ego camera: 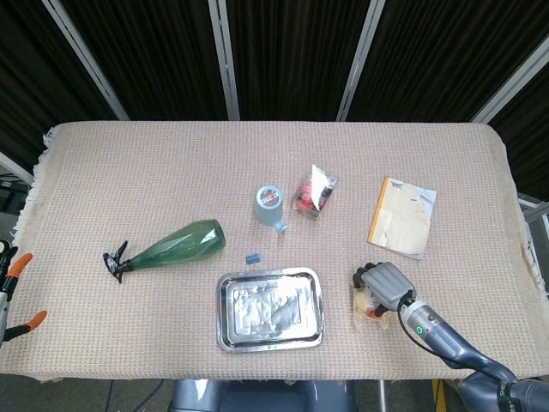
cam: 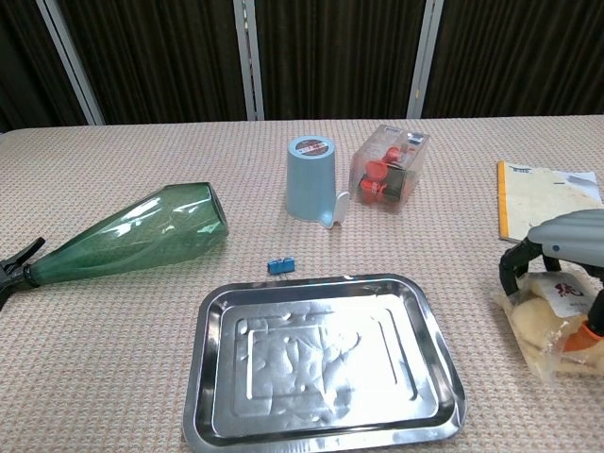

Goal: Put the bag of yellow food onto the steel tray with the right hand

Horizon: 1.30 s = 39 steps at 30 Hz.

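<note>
Head view: right hand [ego camera: 383,284], fingers curled down over the bag of yellow food [ego camera: 364,302], grasping it on the table cloth [ego camera: 129,172]. Steel tray [ego camera: 270,309] lies left of the hand, apart from the bag. Booklet [ego camera: 403,216] beyond the hand. Blue cup [ego camera: 268,206] and box of red items [ego camera: 315,193] farther up-left; green bottle [ego camera: 167,247] far left.

Chest view: right hand [cam: 564,241] arched over the bag of yellow food [cam: 552,323], dark fingertips [cam: 511,272] pressing its far-left edge. Steel tray [cam: 321,360] left of the hand, bare. Small blue clip [cam: 277,266] beyond the tray. Left hand not seen.
</note>
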### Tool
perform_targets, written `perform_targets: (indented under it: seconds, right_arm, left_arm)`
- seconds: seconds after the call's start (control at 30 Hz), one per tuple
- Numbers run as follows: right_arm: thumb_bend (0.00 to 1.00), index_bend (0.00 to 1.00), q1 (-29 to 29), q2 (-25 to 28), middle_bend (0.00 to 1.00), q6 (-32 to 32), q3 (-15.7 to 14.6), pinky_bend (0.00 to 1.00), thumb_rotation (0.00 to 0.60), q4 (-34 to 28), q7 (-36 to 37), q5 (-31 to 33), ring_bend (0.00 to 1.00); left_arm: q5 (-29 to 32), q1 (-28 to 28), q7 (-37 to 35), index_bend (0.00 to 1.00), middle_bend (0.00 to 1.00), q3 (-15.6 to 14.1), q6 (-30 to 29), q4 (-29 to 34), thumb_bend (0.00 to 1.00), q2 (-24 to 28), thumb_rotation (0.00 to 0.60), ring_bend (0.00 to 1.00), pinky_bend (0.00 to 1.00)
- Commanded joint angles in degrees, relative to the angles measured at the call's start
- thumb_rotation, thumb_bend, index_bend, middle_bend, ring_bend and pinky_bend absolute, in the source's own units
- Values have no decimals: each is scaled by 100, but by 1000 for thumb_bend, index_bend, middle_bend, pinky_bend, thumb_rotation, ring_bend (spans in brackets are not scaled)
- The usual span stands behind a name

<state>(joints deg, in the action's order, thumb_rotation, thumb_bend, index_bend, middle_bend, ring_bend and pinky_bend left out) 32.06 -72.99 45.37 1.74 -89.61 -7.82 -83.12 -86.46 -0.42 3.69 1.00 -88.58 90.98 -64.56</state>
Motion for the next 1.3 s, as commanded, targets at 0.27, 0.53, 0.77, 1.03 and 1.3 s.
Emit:
perform_targets:
  seconds: [0.27, 0.53, 0.77, 1.03, 1.3]
  right_arm:
    - [165, 462, 245, 340, 359, 561, 505, 485, 600, -1089, 804, -331, 312]
    - [165, 449, 614, -145, 355, 334, 585, 485, 600, -1108, 1160, -382, 310]
    - [166, 430, 937, -724, 335, 69, 593, 485, 600, -843, 909, -274, 300]
    - [161, 180, 1083, -1368, 162, 84, 542, 297, 600, -503, 287, -101, 107]
    - [136, 0, 1071, -1168, 0, 79, 491, 27, 600, -700, -231, 274, 0]
  left_arm:
    - [1, -60, 3, 110, 3, 12, 88, -6, 131, -41, 600, 0, 0]
    - [95, -81, -20, 111, 3, 11, 198, -49, 131, -62, 600, 0, 0]
    - [157, -118, -37, 111, 1, 40, 265, -98, 131, -71, 600, 0, 0]
    - [275, -141, -55, 109, 0, 56, 372, -173, 132, -104, 600, 0, 0]
    - [311, -159, -92, 109, 0, 67, 412, -203, 131, -99, 600, 0, 0]
